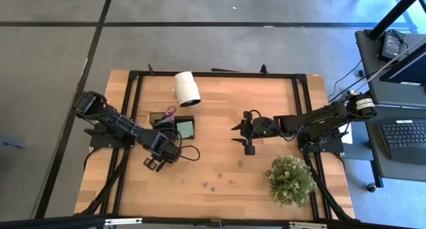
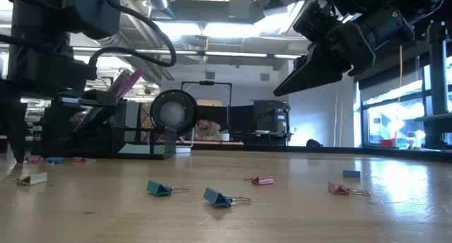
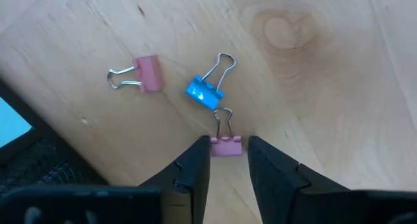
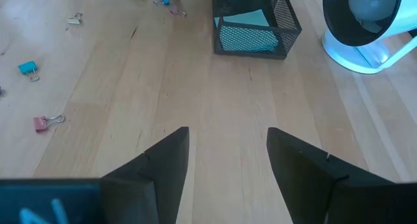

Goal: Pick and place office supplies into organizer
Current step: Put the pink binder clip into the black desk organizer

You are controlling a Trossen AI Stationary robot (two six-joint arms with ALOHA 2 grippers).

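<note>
My left gripper (image 3: 228, 160) points straight down at the table near the left front, just in front of the black organizer (image 1: 178, 127), and is closing on a pink binder clip (image 3: 226, 146). A blue clip (image 3: 204, 94) and another pink clip (image 3: 146, 74) lie flat beside it. The organizer holds a light green sticky-note pad (image 4: 246, 19) and purple-handled scissors (image 1: 169, 112). My right gripper (image 4: 228, 159) hangs open above the table's middle right, holding nothing. My left gripper has the pink clip's body (image 3: 215, 146) between its two fingertips, one finger at each end of it. The fingers come from above, pointing down. The clip lies flat on the wood, its wire handle (image 3: 224, 118) pointing away from the fingers toward the blue clip.
A white round-faced device stands behind the organizer. A potted plant (image 1: 290, 179) stands at the front right. More clips are scattered over the front of the table, among them a teal one (image 2: 159, 188), a blue one (image 2: 217, 197) and a pink one (image 2: 263, 180).
</note>
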